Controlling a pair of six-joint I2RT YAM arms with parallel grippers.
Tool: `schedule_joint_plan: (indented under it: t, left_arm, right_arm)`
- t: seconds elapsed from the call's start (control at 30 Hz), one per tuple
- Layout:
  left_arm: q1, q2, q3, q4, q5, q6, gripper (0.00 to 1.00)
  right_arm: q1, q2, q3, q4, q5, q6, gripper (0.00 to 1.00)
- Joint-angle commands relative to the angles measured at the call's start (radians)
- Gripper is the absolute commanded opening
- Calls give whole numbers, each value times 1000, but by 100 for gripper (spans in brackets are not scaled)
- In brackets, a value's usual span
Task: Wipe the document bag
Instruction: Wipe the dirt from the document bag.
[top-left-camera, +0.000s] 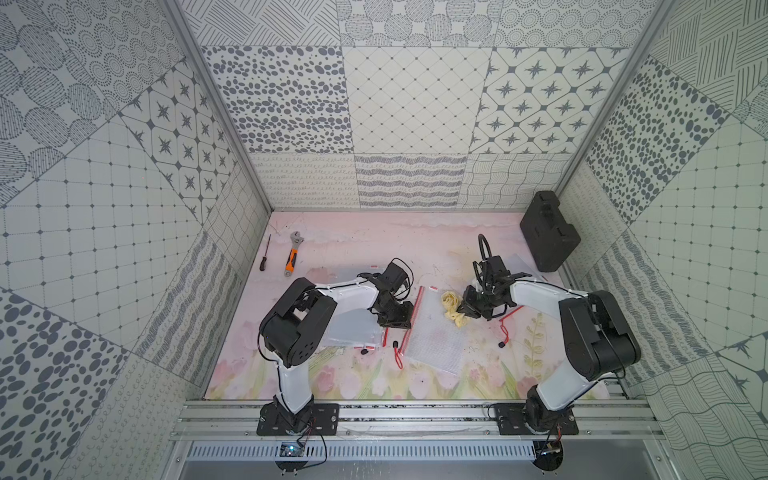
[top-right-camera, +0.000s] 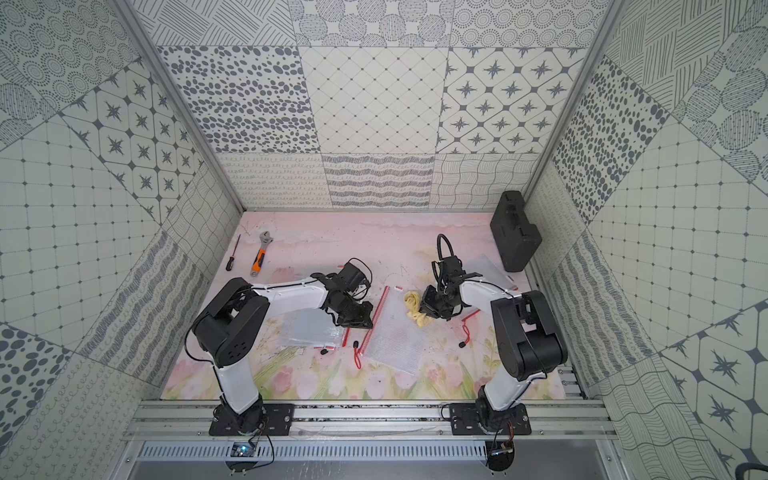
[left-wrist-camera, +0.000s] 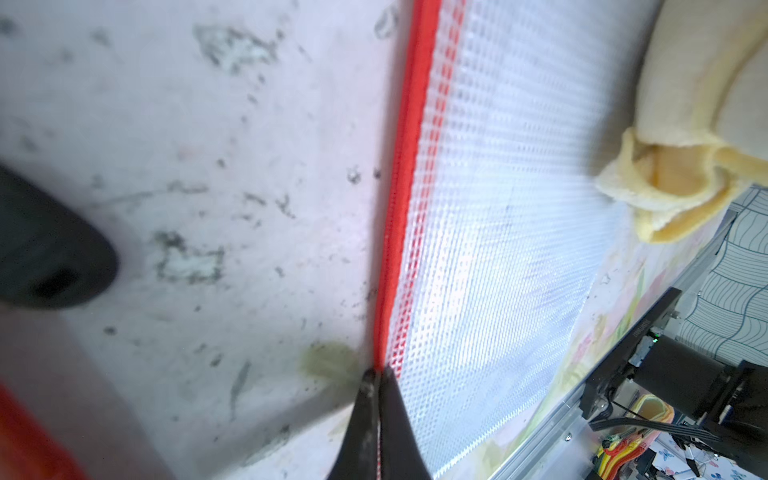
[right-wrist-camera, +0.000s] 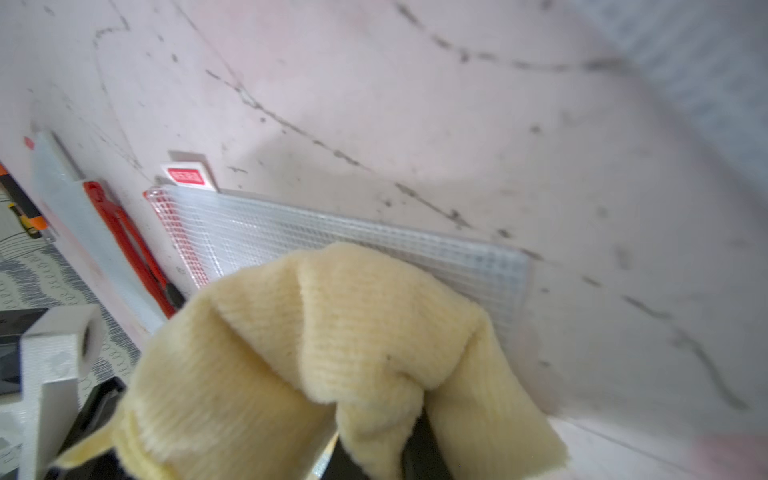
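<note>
The document bag (top-left-camera: 436, 336) (top-right-camera: 395, 338) is a clear mesh pouch with a red zipper edge, lying flat mid-table. My left gripper (top-left-camera: 410, 321) (top-right-camera: 370, 321) is shut on that red edge. The left wrist view shows the tips (left-wrist-camera: 378, 374) pinching the red strip, with the mesh of the bag (left-wrist-camera: 498, 228) beyond. My right gripper (top-left-camera: 463, 311) (top-right-camera: 426, 311) is shut on a bunched yellow cloth (top-left-camera: 451, 309) (top-right-camera: 414, 309) (left-wrist-camera: 681, 166) that rests on the bag's far corner. In the right wrist view the cloth (right-wrist-camera: 332, 353) hides most of the jaws, with the bag (right-wrist-camera: 332, 232) beyond it.
A second clear bag (top-left-camera: 353, 328) lies under my left arm and another (top-left-camera: 517, 266) under my right wrist. A wrench (top-left-camera: 293, 253) and a screwdriver (top-left-camera: 266, 253) lie at the back left. A black case (top-left-camera: 548, 230) leans in the back right corner. Red cords (top-left-camera: 397, 353) trail from the bags.
</note>
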Motion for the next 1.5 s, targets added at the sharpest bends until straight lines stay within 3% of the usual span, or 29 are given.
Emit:
schedule_joint_plan:
  t: [0.0,0.17,0.3,0.43,0.67,0.73,0.83,1.03,1.17,1.3,1.47]
  left_arm:
    - [8,12,10,-47,-65,5,0]
    - [19,2,18,-12,-72,-31,0]
    - [43,-12,17,7,-64,-69,0]
    - [67,-35,-2,34,-54,-98,0]
    - [102,-69,-40,44,-43,-103,0]
    - [106,-76,-48,44,-42,-106,0]
    - [106,-79,-54,48,-35,-112,0]
    - [107,-64,-33,53,-27,-129,0]
    - [106,-63,-23,49,-34,-131,0]
    - [106,-65,-19,41,-37,-124,0]
    - [106,-62,-22,33,-41,-115,0]
  right_arm:
    - [152,34,53,-181,166,13,0]
    - [389,173,259,-145,90,94,0]
    - [453,290,352,-134,62,102,0]
    - [387,265,272,-144,89,76,0]
    - [42,17,-10,-200,164,-32,0]
    - [-1,-25,-23,-214,180,-51,0]
    - [38,-11,41,-226,154,-34,0]
    - [346,194,344,-213,126,45,0]
    - [438,313,457,-198,88,67,0]
    - [386,290,367,-173,84,56,0]
    - [148,116,103,-176,125,-8,0]
